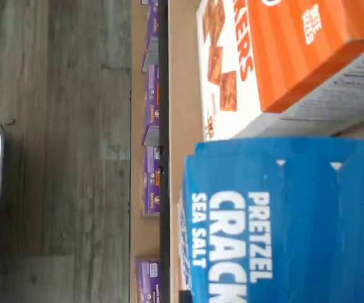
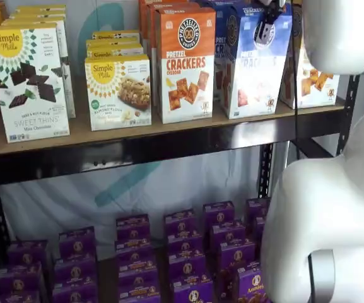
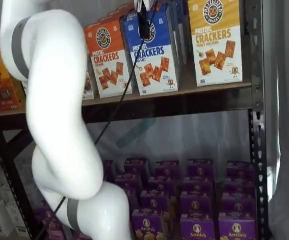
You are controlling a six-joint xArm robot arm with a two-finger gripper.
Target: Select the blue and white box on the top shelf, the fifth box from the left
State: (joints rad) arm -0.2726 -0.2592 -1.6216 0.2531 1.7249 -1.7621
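Note:
The blue and white box (image 2: 255, 76) stands on the top shelf (image 2: 169, 131), between an orange-and-white cracker box (image 2: 183, 63) and a yellow-topped cracker box (image 3: 216, 40). It also shows in a shelf view (image 3: 157, 62) and close up in the wrist view (image 1: 282, 221), where its blue upper part reads "PRETZEL" and "SEA SALT". My gripper (image 2: 265, 29) hangs from above in front of the box's upper face. It shows in both shelf views (image 3: 144, 26). Only dark fingers with no plain gap show, so I cannot tell whether it is open or shut.
Simple Mills boxes (image 2: 29, 82) stand at the left of the top shelf. Several purple boxes (image 2: 188, 252) fill the lower shelf. My white arm (image 3: 54, 115) stands between the cameras and the shelves. A black cable (image 3: 116, 107) trails from the gripper. A black upright (image 3: 257, 125) bounds the shelf's right end.

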